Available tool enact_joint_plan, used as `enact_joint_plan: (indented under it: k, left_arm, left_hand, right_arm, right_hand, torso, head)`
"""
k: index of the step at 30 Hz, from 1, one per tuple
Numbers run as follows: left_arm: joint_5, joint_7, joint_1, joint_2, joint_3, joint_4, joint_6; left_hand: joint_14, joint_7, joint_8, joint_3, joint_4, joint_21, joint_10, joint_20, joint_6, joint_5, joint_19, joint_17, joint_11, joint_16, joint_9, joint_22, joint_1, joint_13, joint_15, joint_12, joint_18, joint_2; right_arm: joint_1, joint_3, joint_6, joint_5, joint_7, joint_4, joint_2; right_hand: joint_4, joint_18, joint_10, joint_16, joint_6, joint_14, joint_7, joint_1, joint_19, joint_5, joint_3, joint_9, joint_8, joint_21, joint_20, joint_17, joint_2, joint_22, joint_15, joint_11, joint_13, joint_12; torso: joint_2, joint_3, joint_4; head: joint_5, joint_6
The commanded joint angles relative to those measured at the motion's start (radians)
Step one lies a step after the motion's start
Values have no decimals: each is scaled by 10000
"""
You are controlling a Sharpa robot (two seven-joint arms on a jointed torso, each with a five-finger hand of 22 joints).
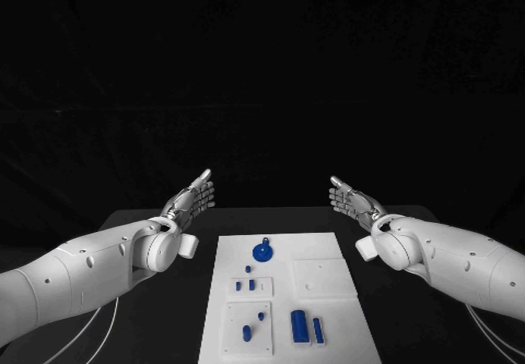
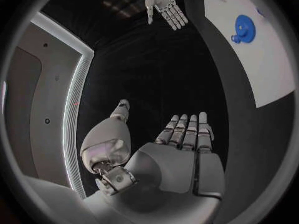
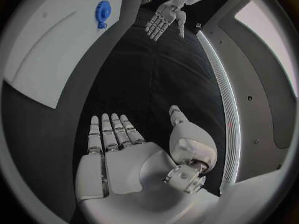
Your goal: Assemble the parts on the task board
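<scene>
The white task board [image 1: 328,250] lies in the middle of the black table. A round blue part with a small loop [image 1: 262,251] sits near its far end, also seen as the round blue part [image 2: 243,29] and the round blue part [image 3: 102,12]. Small blue pegs [image 1: 244,286] stand mid-board, and two blue cylinders [image 1: 305,327] lie near the front beside a small oval piece [image 1: 247,332]. My left hand [image 1: 193,196] is raised off the table to the board's left, fingers straight, holding nothing. My right hand [image 1: 352,200] mirrors it at the right, also holding nothing.
Raised white square plates [image 1: 321,276] sit on the board's right and left halves. White cables [image 1: 109,322] hang below my left arm. Black table surface [image 1: 164,220] runs on both sides of the board.
</scene>
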Motion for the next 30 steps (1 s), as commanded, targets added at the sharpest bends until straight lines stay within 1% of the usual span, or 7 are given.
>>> enact_joint_plan:
  k: [1,5,6,13,16,22,30]
  left_arm:
    - [43,305,-178,-85,107,533,-840]
    - [101,589,-525,-311,313,1416,-1779]
    - [128,721,-686,-416,408,1826,-2215]
    - [260,1372,-1482,-933,878,3852,-4371]
    - [295,1546,-1696,-1072,1004,4395,-4949]
    - [334,1737,-1929,-1224,1142,4988,-5579]
    - [336,1746,-1940,-1231,1149,5016,-5610]
  left_hand:
    - [-2156,-445,-702,-1558,713,-1295,-2975,-195,-2323,-200,-1532,-1162,-390,-1097,-1544,-8237,-4293,-218,-466,-201,-155,379]
    - [-2156,-445,-702,-1558,713,-1295,-2975,-195,-2323,-200,-1532,-1162,-390,-1097,-1544,-8237,-4293,-218,-466,-201,-155,379]
    - [-2156,-445,-702,-1558,713,-1295,-2975,-195,-2323,-200,-1532,-1162,-390,-1097,-1544,-8237,-4293,-218,-466,-201,-155,379]
    - [-2156,-445,-702,-1558,713,-1295,-2975,-195,-2323,-200,-1532,-1162,-390,-1097,-1544,-8237,-4293,-218,-466,-201,-155,379]
    - [-2156,-445,-702,-1558,713,-1295,-2975,-195,-2323,-200,-1532,-1162,-390,-1097,-1544,-8237,-4293,-218,-466,-201,-155,379]
    - [-2156,-445,-702,-1558,713,-1295,-2975,-195,-2323,-200,-1532,-1162,-390,-1097,-1544,-8237,-4293,-218,-466,-201,-155,379]
    - [-2156,-445,-702,-1558,713,-1295,-2975,-195,-2323,-200,-1532,-1162,-390,-1097,-1544,-8237,-4293,-218,-466,-201,-155,379]
  right_arm:
    - [-135,55,-732,413,464,543,-115]
    - [-379,157,-1583,899,914,1483,-344]
    - [-492,205,-1978,1124,1122,1919,-450]
    - [-1057,442,-3944,2247,2162,4093,-978]
    - [-1275,534,-4705,2682,2564,4934,-1182]
    - [-1509,632,-5522,3148,2996,5837,-1402]
    - [-1548,649,-5658,3226,3067,5987,-1438]
  right_hand:
    - [882,-519,-3005,-988,-2619,-2627,-519,-2894,-1678,-790,-1557,-1747,-561,-1177,-604,-1559,183,-2907,-480,-496,-885,-443]
    - [882,-519,-3005,-988,-2619,-2627,-519,-2894,-1678,-790,-1557,-1747,-561,-1177,-604,-1559,183,-2907,-480,-496,-885,-443]
    - [882,-519,-3005,-988,-2619,-2627,-519,-2894,-1678,-790,-1557,-1747,-561,-1177,-604,-1559,183,-2907,-480,-496,-885,-443]
    - [882,-519,-3005,-988,-2619,-2627,-519,-2894,-1678,-790,-1557,-1747,-561,-1177,-604,-1559,183,-2907,-480,-496,-885,-443]
    - [882,-519,-3005,-988,-2619,-2627,-519,-2894,-1678,-790,-1557,-1747,-561,-1177,-604,-1559,183,-2907,-480,-496,-885,-443]
    - [882,-519,-3005,-988,-2619,-2627,-519,-2894,-1678,-790,-1557,-1747,-561,-1177,-604,-1559,183,-2907,-480,-496,-885,-443]
    - [882,-519,-3005,-988,-2619,-2627,-519,-2894,-1678,-790,-1557,-1747,-561,-1177,-604,-1559,183,-2907,-480,-496,-885,-443]
  torso:
    - [-374,-121,-99]
    - [-616,-199,-162]
    - [-668,-215,-176]
    - [-704,-226,-185]
    - [-704,-226,-185]
    - [-704,-226,-185]
    - [-704,-226,-185]
  head:
    - [-23,-310]
    - [-39,-538]
    - [-43,-586]
    - [-45,-620]
    - [-45,-620]
    - [-45,-620]
    - [-45,-620]
